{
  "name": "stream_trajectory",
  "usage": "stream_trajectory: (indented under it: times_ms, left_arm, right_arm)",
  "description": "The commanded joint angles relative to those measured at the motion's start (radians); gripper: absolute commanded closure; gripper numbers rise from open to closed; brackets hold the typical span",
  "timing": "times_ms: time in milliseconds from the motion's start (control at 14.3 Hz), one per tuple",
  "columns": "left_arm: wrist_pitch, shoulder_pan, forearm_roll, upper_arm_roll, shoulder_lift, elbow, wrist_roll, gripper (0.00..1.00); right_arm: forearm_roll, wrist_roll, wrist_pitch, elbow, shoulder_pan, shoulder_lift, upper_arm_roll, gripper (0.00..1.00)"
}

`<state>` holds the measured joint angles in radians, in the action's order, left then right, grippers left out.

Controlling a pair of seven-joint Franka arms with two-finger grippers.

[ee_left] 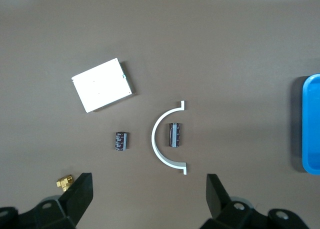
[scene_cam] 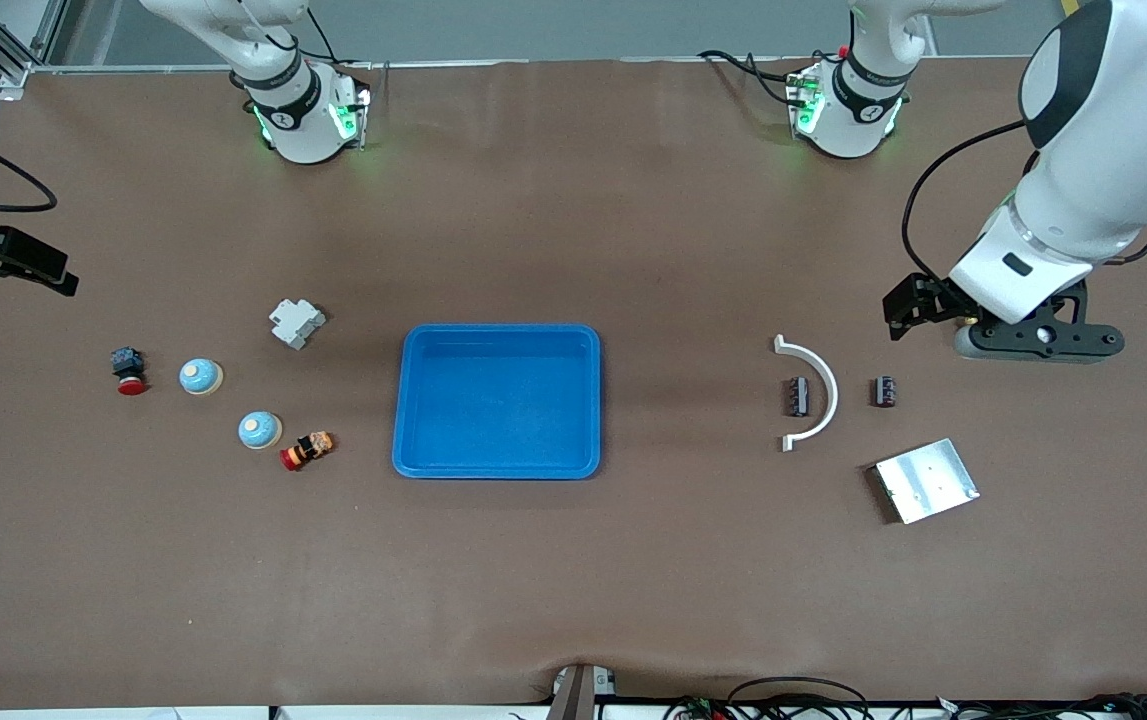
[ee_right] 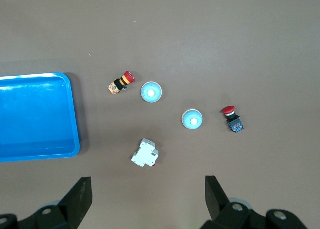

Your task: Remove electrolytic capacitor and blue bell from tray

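At table centre: blue tray (scene_cam: 498,401) bare; capacitors, bells outside.

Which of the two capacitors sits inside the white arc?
The capacitor nearer the blue tray: it lies within the curve of the white arc. The other capacitor lies outside the arc, toward the left arm's end of the table.

Right gripper (ee_right: 147,199): front view's edge cuts it off, only a dark piece shows; wrist view gives just the finger ends, spread wide. Blue tray (ee_left: 311,124): cropped in both wrist views. Small brass part (ee_left: 64,181) beside left gripper's finger (ee_left: 80,194), too small to identify.
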<state>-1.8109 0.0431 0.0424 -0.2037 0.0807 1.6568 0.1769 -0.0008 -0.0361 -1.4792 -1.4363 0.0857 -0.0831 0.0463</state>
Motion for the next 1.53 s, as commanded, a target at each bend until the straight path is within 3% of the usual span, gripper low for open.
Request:
stream_trajectory:
  times_ms: [0, 976, 1464]
  left_arm:
    - [0.019, -0.006, -0.009, -0.029, -0.016, -0.002, 0.025, 0.00]
    - [0.056, -0.012, -0.021, -0.042, -0.030, -0.046, 0.023, 0.00]
    - [0.222, -0.016, -0.058, -0.036, -0.021, -0.150, 0.012, 0.00]
  right_arm:
    - [0.013, -0.011, -0.003, -0.004, 0.005, 0.006, 0.004, 0.00]
    - [0.013, -0.011, -0.004, -0.004, 0.006, 0.006, 0.004, 0.00]
    - [0.013, -0.010, -0.001, -0.004, 0.008, 0.006, 0.004, 0.00]
